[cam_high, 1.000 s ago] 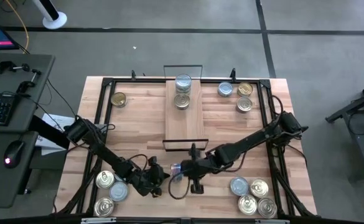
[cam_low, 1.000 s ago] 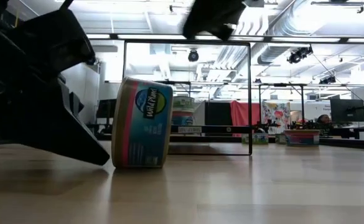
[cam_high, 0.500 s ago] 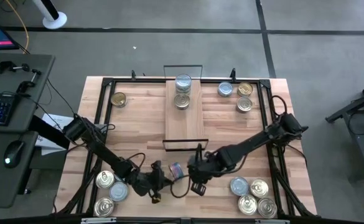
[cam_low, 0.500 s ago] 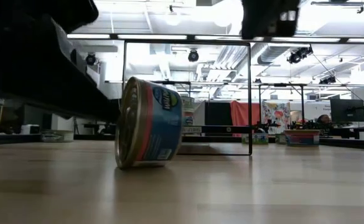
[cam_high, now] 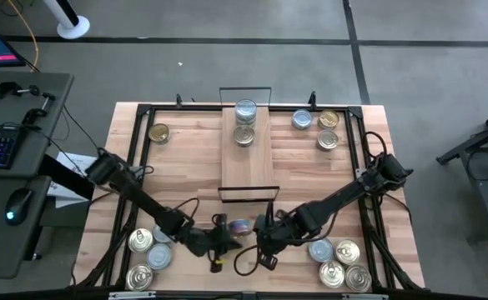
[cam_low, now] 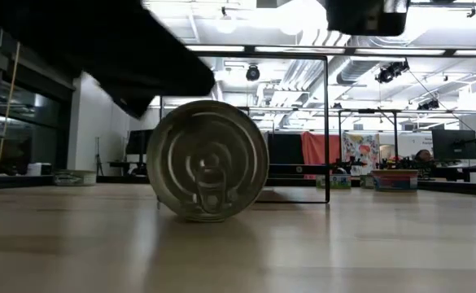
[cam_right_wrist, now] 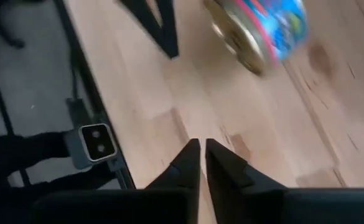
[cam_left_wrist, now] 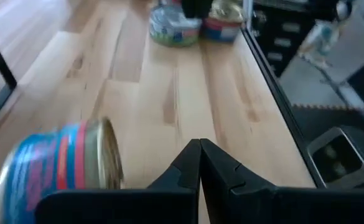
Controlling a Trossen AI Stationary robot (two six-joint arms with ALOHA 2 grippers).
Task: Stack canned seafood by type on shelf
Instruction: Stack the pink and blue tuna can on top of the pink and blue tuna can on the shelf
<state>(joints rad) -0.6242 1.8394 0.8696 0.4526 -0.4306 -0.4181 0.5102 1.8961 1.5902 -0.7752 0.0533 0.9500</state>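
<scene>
Tin on edge: stands on its rim on the table, near centre, just near of the shelf's near wire frame; silver pull-tab lid faces the low camera.
Label: blue wrap with a pink band, blurred in both wrist views; no writing readable.
Left claw: fingers pressed together, empty, just left of the tin, not touching.
Right claw: fingers nearly together, empty, just right of the tin.
Shelf: far centre; two tins at its far end, one silver-blue, one gold.
Other tins: groups at near left, near right, far right; one at far left.
Hidden: low view cuts both arms to dark shapes at the top edge.
</scene>
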